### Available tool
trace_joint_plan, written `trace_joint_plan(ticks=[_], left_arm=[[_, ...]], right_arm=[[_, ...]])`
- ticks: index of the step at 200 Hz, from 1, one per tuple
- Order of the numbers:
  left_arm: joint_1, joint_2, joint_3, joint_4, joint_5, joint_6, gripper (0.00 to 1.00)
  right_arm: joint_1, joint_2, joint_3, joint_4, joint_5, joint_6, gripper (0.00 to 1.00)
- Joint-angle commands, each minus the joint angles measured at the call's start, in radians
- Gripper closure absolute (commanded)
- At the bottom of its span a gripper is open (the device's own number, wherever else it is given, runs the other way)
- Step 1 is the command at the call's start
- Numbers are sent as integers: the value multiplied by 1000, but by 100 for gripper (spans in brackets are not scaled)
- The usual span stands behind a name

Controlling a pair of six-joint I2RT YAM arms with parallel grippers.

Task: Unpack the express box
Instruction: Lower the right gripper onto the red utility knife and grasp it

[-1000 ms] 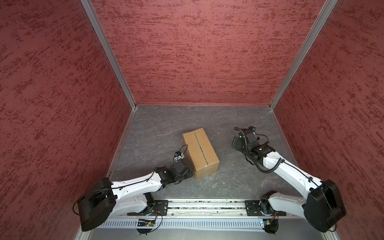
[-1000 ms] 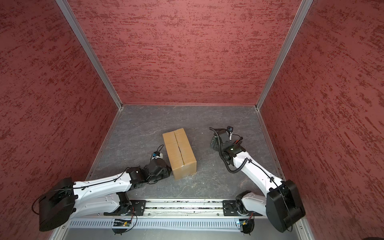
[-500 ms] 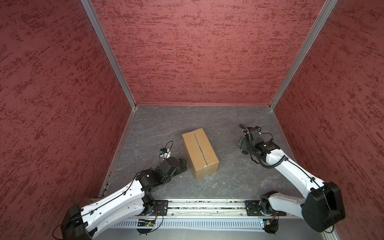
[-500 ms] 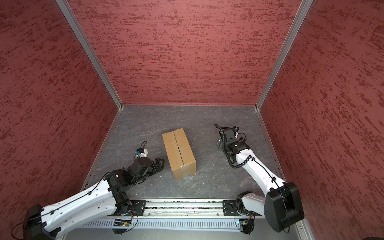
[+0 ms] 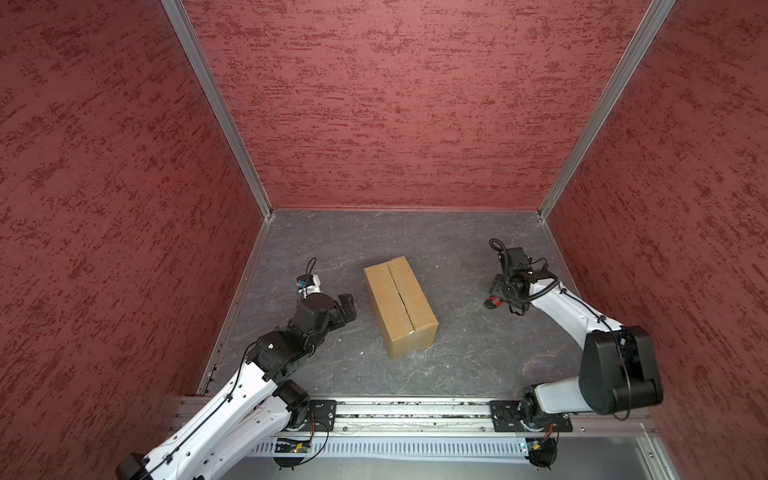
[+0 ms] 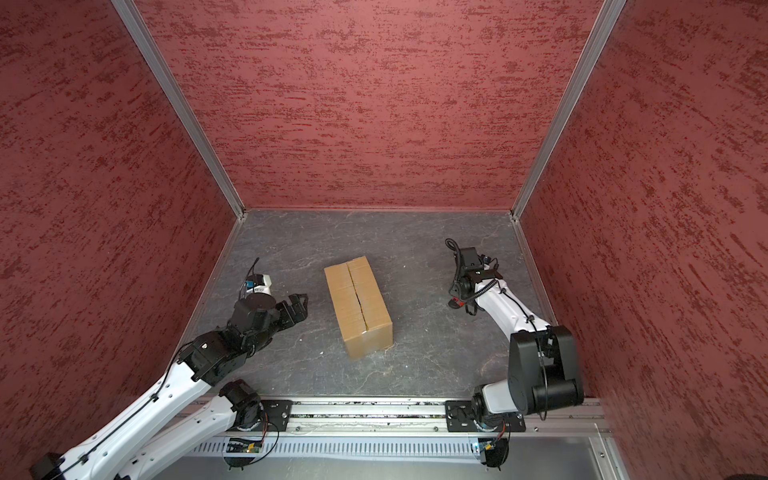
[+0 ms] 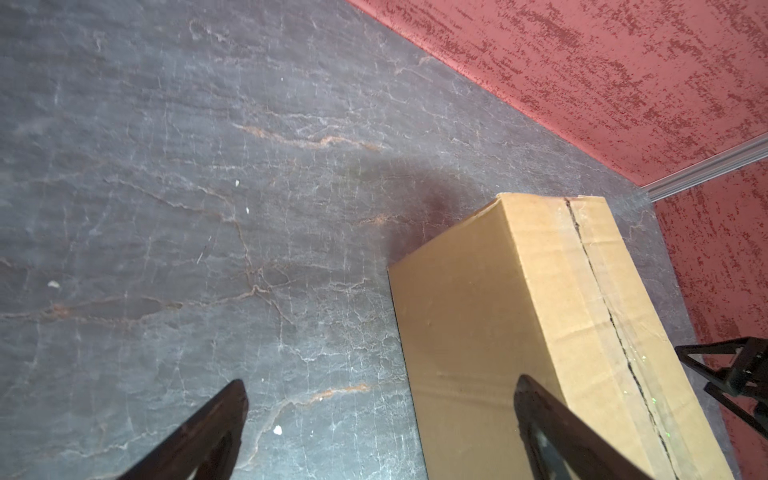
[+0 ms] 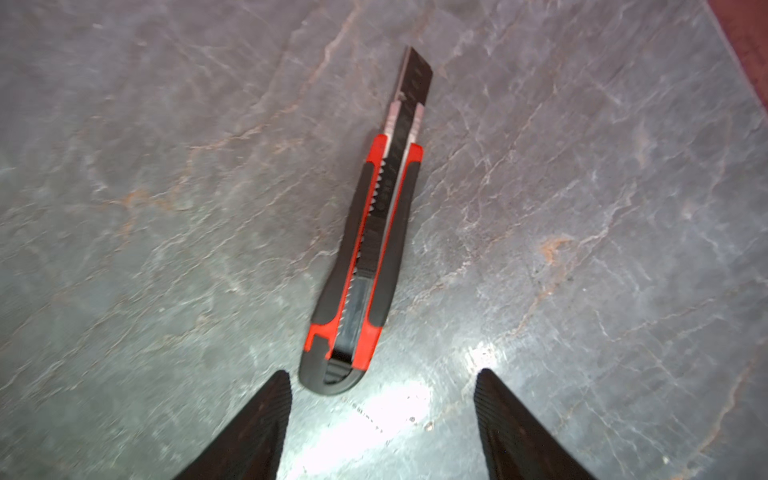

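closed carton mid-table, knife lying off to one side

the express box (image 5: 401, 305) sits on the grey stone-look table (image 5: 457, 361), roughly midway between the two arms, its long axis slanting away from their bases. the top flaps lie flat and shut. a dark ragged line follows the centre seam (image 7: 598, 299) inside a paler strip that looks like tape. whether that strip is cut through i cannot tell, but nothing is out of the box, so the unpacking proper is not yet begun.

near the box's long side that faces the left arm (image 5: 232, 395), the left jaws stand spread wide and empty, apart from the cardboard. in the left wrist view one finger (image 7: 540, 415) overlaps the side panel and the other hangs over bare table. that looks like a spot from which to steady the box or lift a flap.

well apart from the box, off its other long side, a red and black utility knife (image 8: 370, 249) lies flat on the table, its blade pushed out and pointing away from the right jaws. those jaws are spread and pinch nothing, one finger (image 8: 266, 415) just beside the knife's butt end. my reading: the knife is the tool for the seam, and the right arm (image 5: 561, 307) is placed at its handle end to take it up.
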Motion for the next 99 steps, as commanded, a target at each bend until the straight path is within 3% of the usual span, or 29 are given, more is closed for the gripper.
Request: trace_joint_plan(ticks=[1,99], left_arm=[[9,1,22,32,1,61,0],[18,19,19,62,52,60,0]], right_arm=[[-25,48,3,48,-49,-20,29],[-62,185,39,106,-101,-50,30]])
